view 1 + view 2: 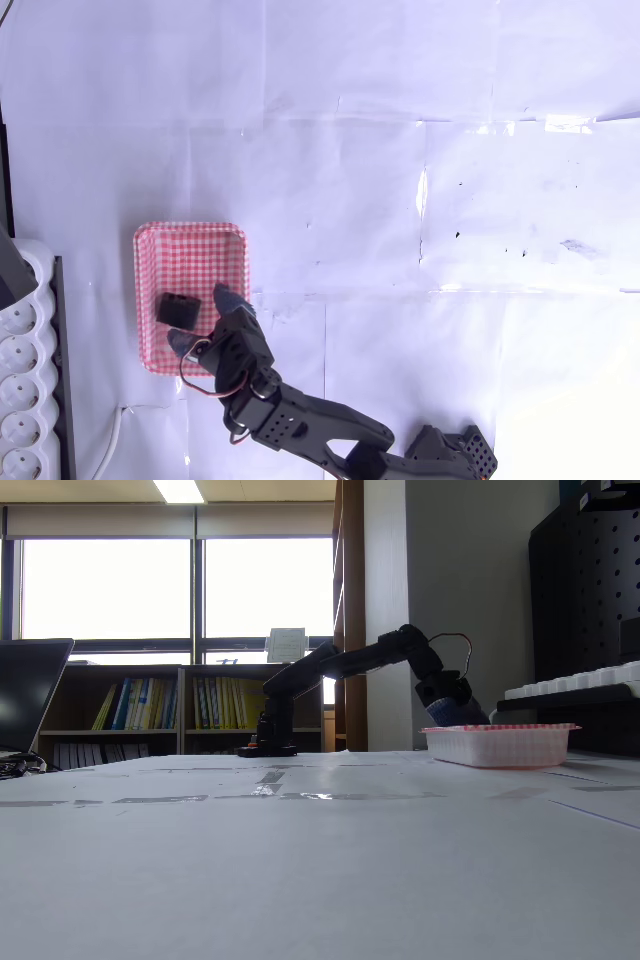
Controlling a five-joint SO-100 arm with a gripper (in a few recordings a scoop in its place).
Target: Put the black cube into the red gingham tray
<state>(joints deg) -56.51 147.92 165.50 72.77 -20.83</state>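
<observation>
The black cube [179, 309] is lying inside the red gingham tray [150, 240], on its floor. The gripper [203, 322] is hanging over the tray's near corner with its fingers apart, one on each side of the cube's edge. I'd lift straight up, avoiding nudging cube or rim.
</observation>
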